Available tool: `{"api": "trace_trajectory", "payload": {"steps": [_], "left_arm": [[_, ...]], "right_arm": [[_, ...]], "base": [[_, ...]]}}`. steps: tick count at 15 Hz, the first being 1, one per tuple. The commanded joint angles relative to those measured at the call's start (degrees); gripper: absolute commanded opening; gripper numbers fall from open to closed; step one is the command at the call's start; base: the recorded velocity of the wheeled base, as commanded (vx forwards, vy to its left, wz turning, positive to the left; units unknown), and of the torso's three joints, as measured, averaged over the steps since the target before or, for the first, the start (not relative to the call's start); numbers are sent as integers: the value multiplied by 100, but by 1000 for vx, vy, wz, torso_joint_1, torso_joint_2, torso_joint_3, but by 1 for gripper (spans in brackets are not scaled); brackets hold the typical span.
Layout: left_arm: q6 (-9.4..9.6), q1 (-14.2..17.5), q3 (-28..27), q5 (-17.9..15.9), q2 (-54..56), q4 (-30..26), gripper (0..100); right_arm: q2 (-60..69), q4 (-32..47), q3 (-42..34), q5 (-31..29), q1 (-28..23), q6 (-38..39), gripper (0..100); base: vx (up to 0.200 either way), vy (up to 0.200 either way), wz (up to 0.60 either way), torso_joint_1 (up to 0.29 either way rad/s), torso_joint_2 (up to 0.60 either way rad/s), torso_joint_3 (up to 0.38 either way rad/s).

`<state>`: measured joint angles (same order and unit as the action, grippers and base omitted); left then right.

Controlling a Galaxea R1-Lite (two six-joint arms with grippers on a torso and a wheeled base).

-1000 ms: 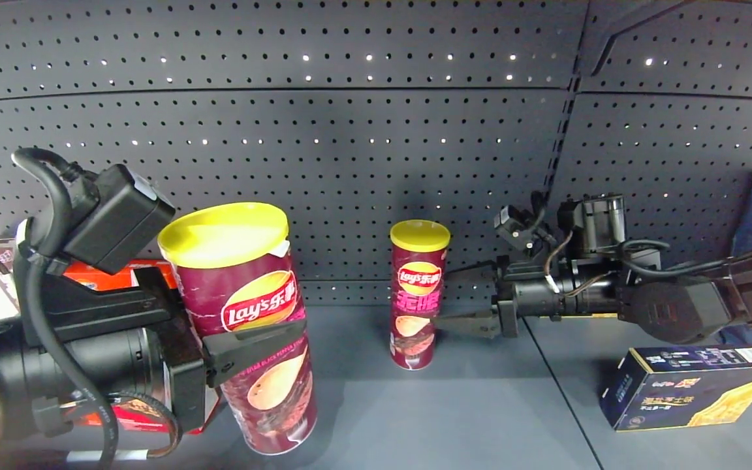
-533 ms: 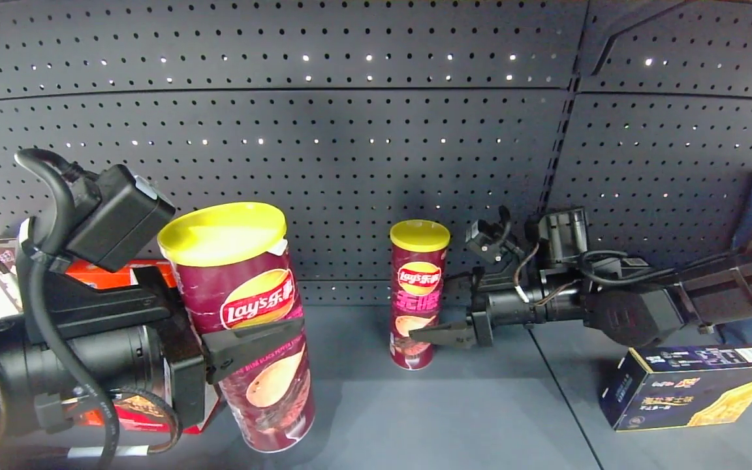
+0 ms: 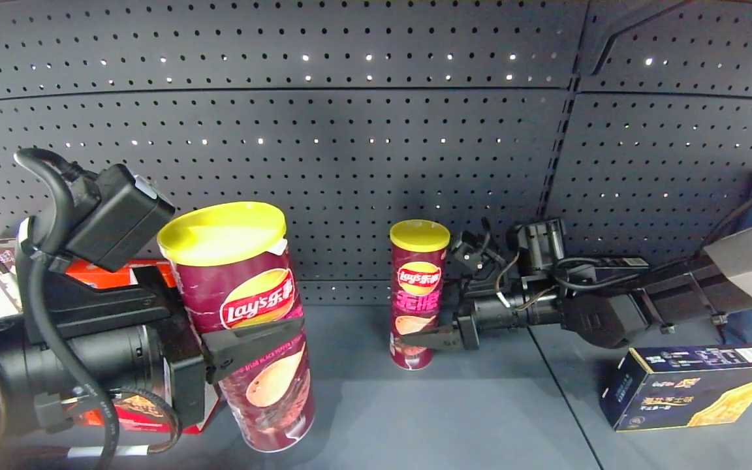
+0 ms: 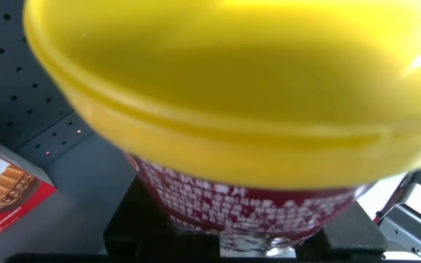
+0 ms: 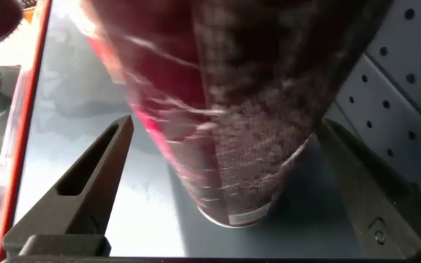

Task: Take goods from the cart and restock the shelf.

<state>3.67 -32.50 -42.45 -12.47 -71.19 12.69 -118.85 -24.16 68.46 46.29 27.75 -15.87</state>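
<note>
The right claw (image 5: 225,131), open, straddles the upright can (image 3: 418,294) between its fingers; we judge an off-centre closing could tip it. The left claw (image 3: 262,343) clamps a second can (image 3: 232,287).

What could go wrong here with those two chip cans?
1. The right gripper has its open fingers on either side of the standing chip can. If they close off-centre, that tall, narrow can could tip over on the shelf.
2. The left gripper holds the tilted chip can at a lean. Set down that way, it might topple or slip.
</note>
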Motion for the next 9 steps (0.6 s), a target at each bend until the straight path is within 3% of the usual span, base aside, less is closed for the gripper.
{"api": "trace_trajectory", "payload": {"steps": [1, 2, 3, 9], "left_arm": [[2, -2, 0, -1, -9, 5, 0], [2, -2, 0, -1, -9, 5, 0], [2, -2, 0, -1, -9, 5, 0], [2, -2, 8, -1, -9, 5, 0]], "right_arm": [[-86, -1, 62, 21, 3, 14, 100], [-86, -1, 62, 21, 3, 14, 100], [-104, -1, 97, 3, 20, 23, 0], [11, -238, -219, 12, 196, 23, 0]], "base": [[0, 0, 0, 0, 0, 0], [0, 0, 0, 0, 0, 0], [0, 0, 0, 0, 0, 0], [0, 0, 0, 0, 0, 0]]}}
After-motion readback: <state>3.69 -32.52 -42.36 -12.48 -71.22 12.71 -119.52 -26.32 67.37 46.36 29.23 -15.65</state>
